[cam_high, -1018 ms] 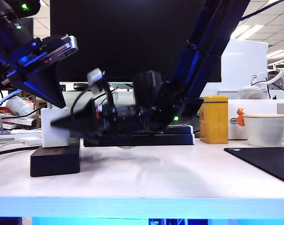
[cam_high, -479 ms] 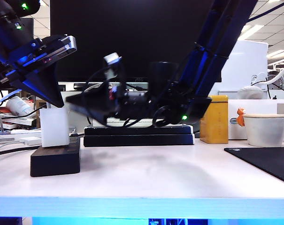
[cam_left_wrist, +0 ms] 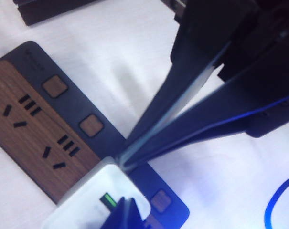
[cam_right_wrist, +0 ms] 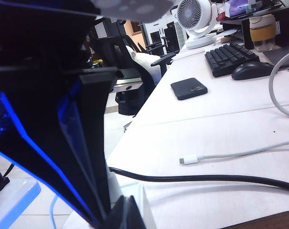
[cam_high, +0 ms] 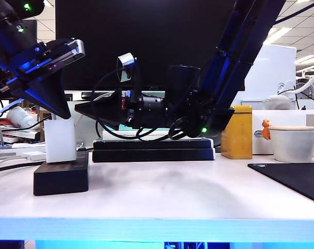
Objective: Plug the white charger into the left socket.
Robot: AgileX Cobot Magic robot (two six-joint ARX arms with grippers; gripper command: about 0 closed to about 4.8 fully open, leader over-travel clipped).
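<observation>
1. The left gripper, a black wedge-shaped two-finger tool, hangs with its tips at the top of the small matte white rectangular charger block. In the left wrist view its fingers are pressed together, with the tip resting on the block's top edge; it presses on the block rather than pinching it.
2. The right gripper, the same black wedge shape, lies level above the table, its point just beside the block's upper right side and apart from it. Its fingers are pressed together and hold nothing.
3. The white charger stands upright on the long matte black power strip at the table's left; from the wrist view it sits at one end of the wood-grain socket face, with the other slot groups bare.
4. To finish well, I judge the left gripper should push straight down on the block's centre, since an off-centre push could tilt it.
5. Whether the prongs are fully seated cannot be told; they are hidden.
6. The right gripper should stay clear of the white cable.
</observation>
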